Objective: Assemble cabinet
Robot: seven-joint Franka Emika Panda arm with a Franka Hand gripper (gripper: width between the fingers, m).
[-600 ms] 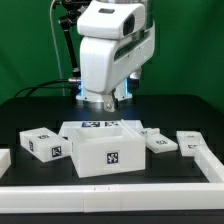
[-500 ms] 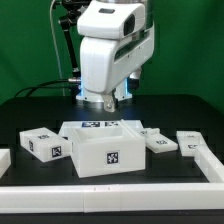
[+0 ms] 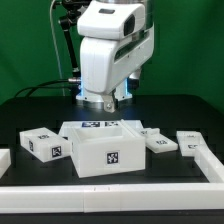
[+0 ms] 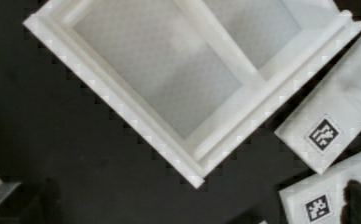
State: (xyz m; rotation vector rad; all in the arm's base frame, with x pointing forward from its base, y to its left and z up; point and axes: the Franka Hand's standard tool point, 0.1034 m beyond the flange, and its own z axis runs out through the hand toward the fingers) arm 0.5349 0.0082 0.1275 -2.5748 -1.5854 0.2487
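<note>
The cabinet (image 3: 100,148) is a white open-topped box with a tag on its front and sits at the table's middle. It also fills the wrist view (image 4: 186,75), seen from above with its hollow inside showing. My gripper (image 3: 103,104) hangs just above and behind the cabinet's back edge, and touches nothing I can see. The finger that shows there is pale metal, and the fingers' dark tips show in the wrist view's bottom corners. A small white tagged block (image 3: 45,143) lies at the exterior view's left of the cabinet. Two flat tagged pieces (image 3: 160,142) (image 3: 190,143) lie at its right.
A white rail (image 3: 110,190) runs along the table's front and turns back at the exterior view's right (image 3: 208,160). A white piece (image 3: 4,158) shows at the left edge. In the wrist view, tagged pieces (image 4: 328,128) (image 4: 333,192) lie beside the cabinet.
</note>
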